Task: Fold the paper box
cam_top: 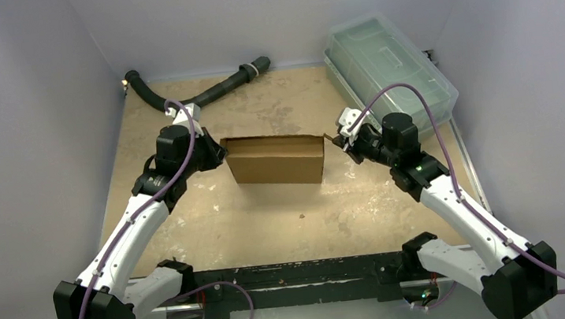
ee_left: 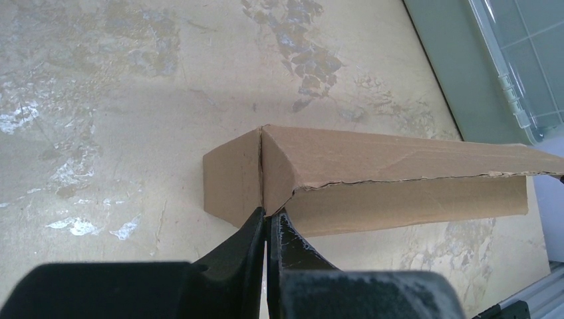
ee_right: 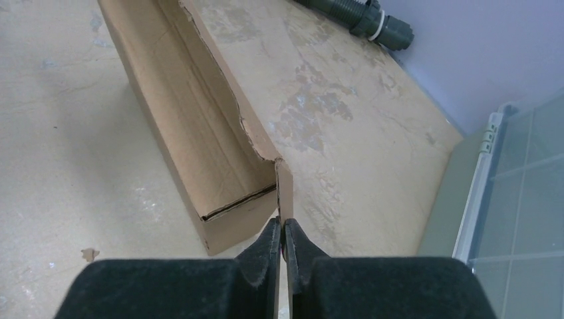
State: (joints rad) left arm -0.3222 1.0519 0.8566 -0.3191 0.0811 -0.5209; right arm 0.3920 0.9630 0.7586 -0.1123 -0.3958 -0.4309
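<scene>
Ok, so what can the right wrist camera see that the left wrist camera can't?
Only the right wrist view shows the black hose, the hollow inside of the paper box, and the right claw pinching an end flap. Only the left wrist view shows the left claw pinching the other end, and the box's outside. Both show the box, the table and the clear plastic bin.
</scene>
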